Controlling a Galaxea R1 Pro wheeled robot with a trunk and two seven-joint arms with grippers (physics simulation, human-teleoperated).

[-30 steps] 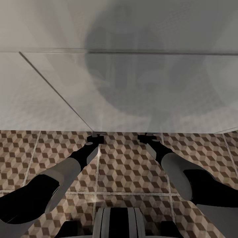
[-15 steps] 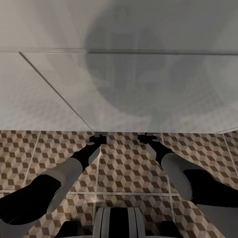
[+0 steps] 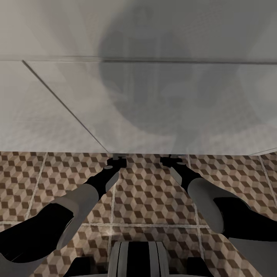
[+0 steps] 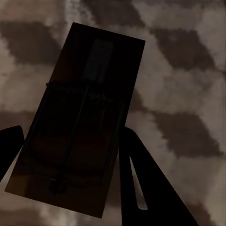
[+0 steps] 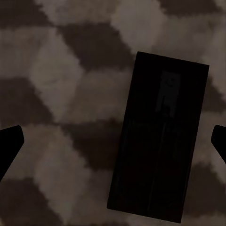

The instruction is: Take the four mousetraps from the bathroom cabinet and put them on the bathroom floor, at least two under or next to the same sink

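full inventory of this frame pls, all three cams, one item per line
Mousetraps: 2, dark in shadow with wire parts; one between the left gripper's fingers over the tiles, one on the tiles between the right gripper's spread fingertips.
Bathroom floor: 1, brown, beige and white cube-pattern tiles, pale grout; lower half of the head view.
White unit: 1, pale grey-white flat surface, above the floor; both grippers reach under its front edge.
Left gripper: 1, black, at the unit's edge; contact with the trap unclear.
Right gripper: 1, black, at the unit's edge, open.
Robot base: 1, grey and black, bottom centre.
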